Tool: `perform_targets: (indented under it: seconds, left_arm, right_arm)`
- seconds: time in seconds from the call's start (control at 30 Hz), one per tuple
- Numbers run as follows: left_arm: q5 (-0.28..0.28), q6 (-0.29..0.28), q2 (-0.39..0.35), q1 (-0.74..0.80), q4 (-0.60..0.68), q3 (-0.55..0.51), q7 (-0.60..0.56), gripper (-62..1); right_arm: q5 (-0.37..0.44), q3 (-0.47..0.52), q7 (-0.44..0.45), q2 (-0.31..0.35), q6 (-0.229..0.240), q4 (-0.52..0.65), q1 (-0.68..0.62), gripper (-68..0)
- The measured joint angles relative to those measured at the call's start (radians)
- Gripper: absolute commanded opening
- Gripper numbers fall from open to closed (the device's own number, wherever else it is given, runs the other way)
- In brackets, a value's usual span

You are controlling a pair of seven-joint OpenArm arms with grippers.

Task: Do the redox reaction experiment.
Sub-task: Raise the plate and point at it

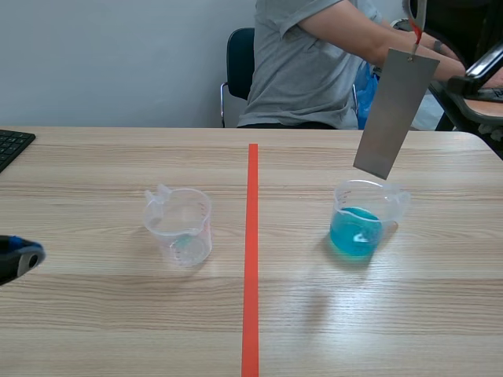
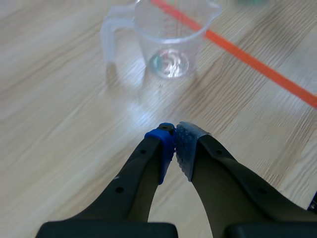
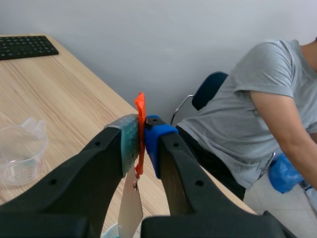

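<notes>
Grey metal strip, just one, is dangled by its orange tag from the clamped right hand, above the blue-filled beaker, one of two.

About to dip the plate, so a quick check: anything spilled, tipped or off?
No spill shows; the clear beaker and the blue beaker stand upright on the table. Only oddity: the plate hangs slanted from the orange tag pinched in the right gripper, so it may enter the blue beaker at an angle.

The table carries a clear beaker, blue-liquid beaker and keyboard.
</notes>
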Motion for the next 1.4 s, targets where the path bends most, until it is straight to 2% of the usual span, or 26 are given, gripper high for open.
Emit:
perform_targets:
  seconds: [0.13,0.27,0.47,0.63,0.83,0.97,1.07,1.23,1.4]
  left_arm:
    - [0.0,0.0,0.017,-0.229,0.0,0.146,0.063,-55.8]
    - [0.0,0.002,0.066,-0.422,0.0,0.282,0.071,-55.8]
    - [0.003,0.002,0.224,-0.667,-0.004,0.482,0.246,-55.8]
    - [0.021,0.003,0.381,-0.821,-0.045,0.595,0.342,-55.8]
    - [0.027,0.003,0.565,-0.959,-0.169,0.66,0.351,-55.8]
    - [0.029,0.005,0.673,-1.025,-0.298,0.668,0.349,-55.8]
    - [0.051,0.014,0.742,-1.054,-0.399,0.668,0.327,-55.8]
    - [0.058,0.014,0.816,-1.069,-0.509,0.668,0.272,-55.8]
    - [0.111,0.011,0.871,-1.087,-0.581,0.686,0.258,-55.8]
  right_arm:
    - [0.0,0.0,0.0,0.0,0.0,0.0,0.0,-66.0]
    - [0.0,0.0,0.0,0.0,0.0,0.0,0.0,-66.0]
    - [0.0,0.0,0.0,0.0,0.0,0.0,0.0,-66.0]
    - [0.0,0.0,-0.002,0.0,0.0,0.0,0.0,-66.0]
    - [0.0,0.0,-0.003,0.0,0.0,0.0,0.0,-66.0]
    - [0.0,0.0,-0.007,0.0,0.0,0.0,0.0,-66.0]
    - [0.0,0.0,-0.007,0.0,0.0,0.0,0.0,-66.0]
    - [0.0,0.0,-0.007,0.0,0.0,0.0,0.0,-66.0]
    - [0.0,0.0,-0.007,0.0,0.0,0.0,0.0,-66.0]
